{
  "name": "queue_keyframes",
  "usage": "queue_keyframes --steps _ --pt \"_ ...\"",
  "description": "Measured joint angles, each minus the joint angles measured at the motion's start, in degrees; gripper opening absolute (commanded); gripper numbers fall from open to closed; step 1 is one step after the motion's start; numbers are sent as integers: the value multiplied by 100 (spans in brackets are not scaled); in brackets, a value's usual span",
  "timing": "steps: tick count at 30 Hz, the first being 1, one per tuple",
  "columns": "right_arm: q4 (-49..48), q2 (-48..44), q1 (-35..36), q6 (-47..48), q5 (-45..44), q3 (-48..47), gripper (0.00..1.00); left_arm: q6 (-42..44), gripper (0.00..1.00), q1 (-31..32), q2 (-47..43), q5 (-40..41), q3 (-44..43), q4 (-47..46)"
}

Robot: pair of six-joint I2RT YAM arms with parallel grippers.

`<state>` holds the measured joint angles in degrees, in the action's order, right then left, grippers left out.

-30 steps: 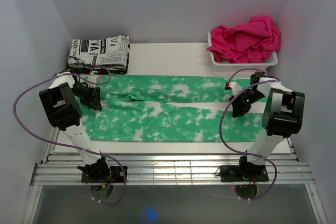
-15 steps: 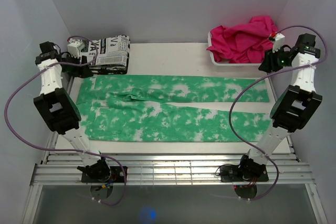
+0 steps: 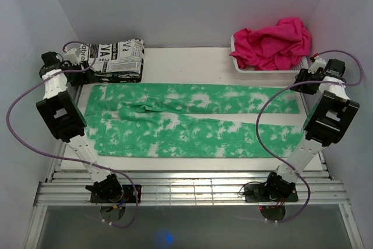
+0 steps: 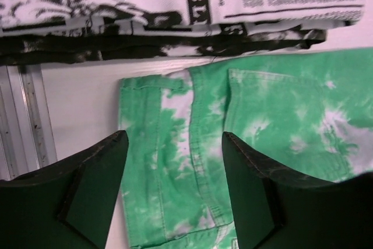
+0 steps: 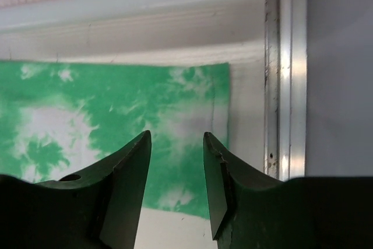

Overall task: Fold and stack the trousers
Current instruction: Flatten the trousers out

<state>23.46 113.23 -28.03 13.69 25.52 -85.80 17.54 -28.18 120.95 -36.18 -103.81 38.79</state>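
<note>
While I hang over the table (image 3: 192,56): the trousers (image 3: 192,122) lie flat across it at full length, both legs out, and I see no fold in them yet.
Long axis: it runs side to side across my front. The waist is on my left and the leg ends on my right, with a thin wedge of bare table opening between the legs toward the right.
Neighbours: a folded newsprint cloth (image 3: 112,59) sits just beyond the waist at the far left. A basket (image 3: 268,70) of pink cloth (image 3: 271,42) sits just beyond the far leg's end at the far right.
Left claw (image 4: 175,138): open wide with nothing in it. I'm looking down at a slant past my fingers at the far corner of the waist end (image 4: 157,161), and the newsprint cloth is just past that corner.
Right claw (image 5: 176,138): open, a narrower gap than the left, also empty. Below it is the far corner of the far leg's hem (image 5: 218,121), with the basket wall just beyond.
Height: both claws hover above the cloth and neither is touching it.
Who is nearer: left owns the waist and right owns the hem. Each is well apart from the other's end, so there's no cause to cross.
What the move turns on, as I judge it: the cloth lies straight below each claw, on the far long edge. I'd drop down on both far corners together, then carry that edge toward me over the near leg, folding along the long axis.
Risk, my guess: if one side pinches late, the leg will skew.
</note>
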Motion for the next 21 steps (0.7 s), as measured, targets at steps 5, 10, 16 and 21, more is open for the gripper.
queue_keyframes --steps 5,10,16,21 --pt "-817 354 4 -199 -232 -17 49 -26 79 -109 522 129 -317 17" --pt "-1176 813 57 -284 -424 -190 49 0 80 -186 861 223 -369 37" --pt "-1392 1150 284 -280 -476 -376 49 39 80 -203 916 280 -382 87" --pt "-1574 1445 472 -256 -621 -627 49 94 81 -203 916 348 -382 107"
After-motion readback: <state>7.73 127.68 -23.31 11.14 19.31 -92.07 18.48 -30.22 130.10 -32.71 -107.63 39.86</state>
